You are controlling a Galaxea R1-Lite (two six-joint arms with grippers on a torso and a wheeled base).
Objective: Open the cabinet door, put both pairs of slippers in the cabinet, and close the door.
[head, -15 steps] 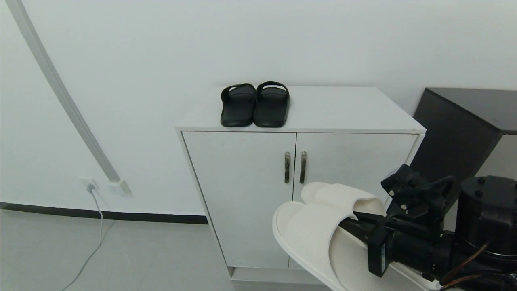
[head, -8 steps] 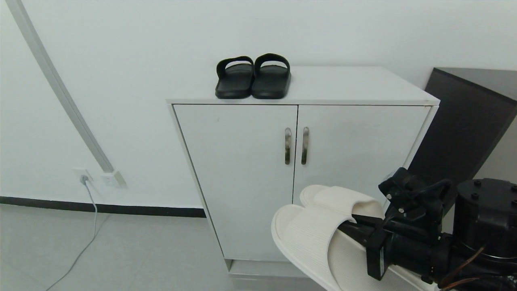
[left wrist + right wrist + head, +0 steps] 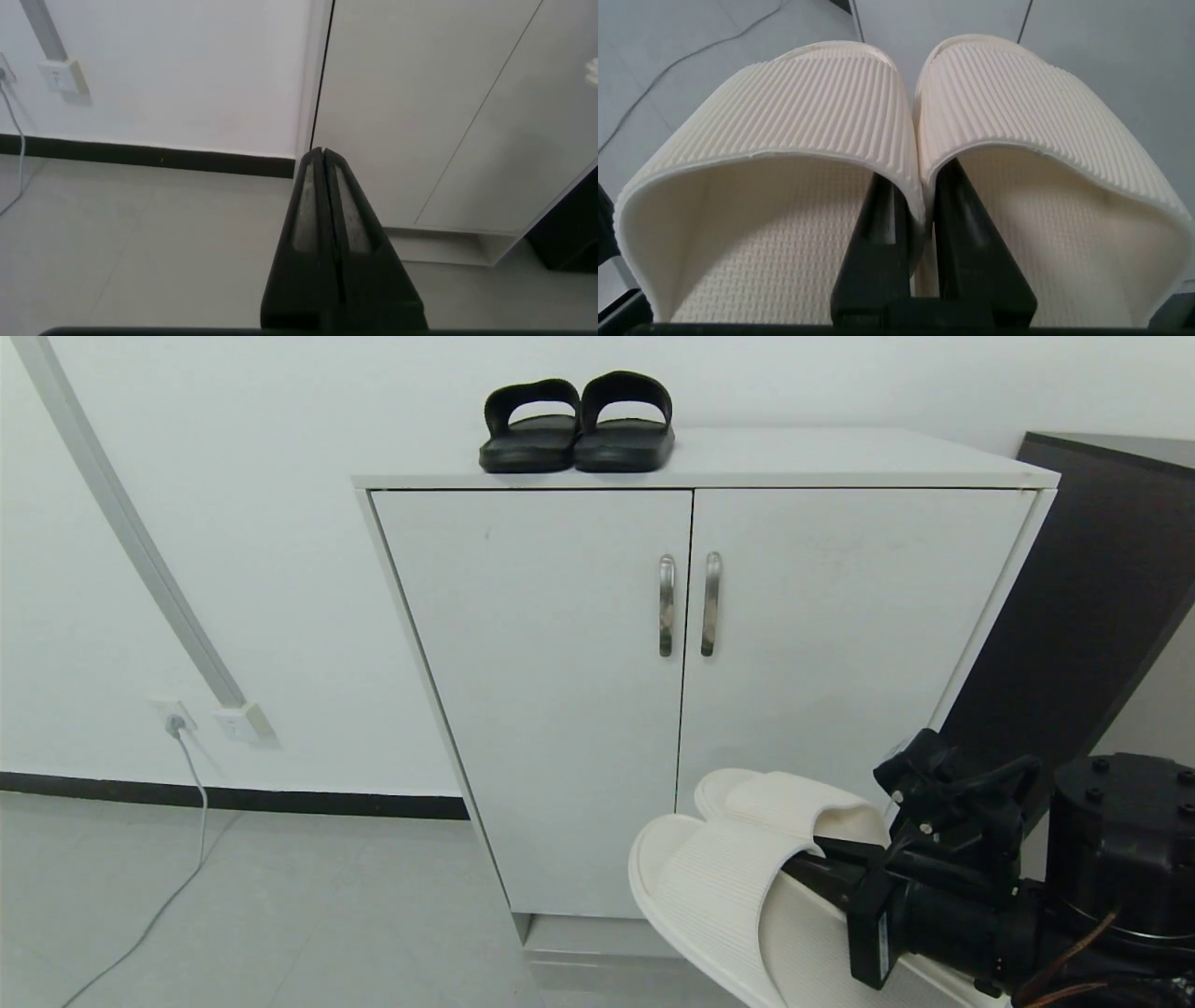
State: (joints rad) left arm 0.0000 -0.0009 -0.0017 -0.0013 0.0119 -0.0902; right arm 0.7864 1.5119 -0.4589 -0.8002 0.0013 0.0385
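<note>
White slippers (image 3: 738,868) hang low before the closed cabinet (image 3: 551,709), their adjoining straps pinched between the fingers of the right gripper (image 3: 921,210), one inside each. Left gripper (image 3: 323,196) is pressed together, empty. Black slippers (image 3: 579,425) sit on top.

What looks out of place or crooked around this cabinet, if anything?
Nothing looks damaged or askew. Both cabinet doors sit shut and flush. The black slippers lie neatly paired on the cabinet top, odd only because they belong inside. The right pincer clamps the white slippers side by side by their inner strap walls.
</note>
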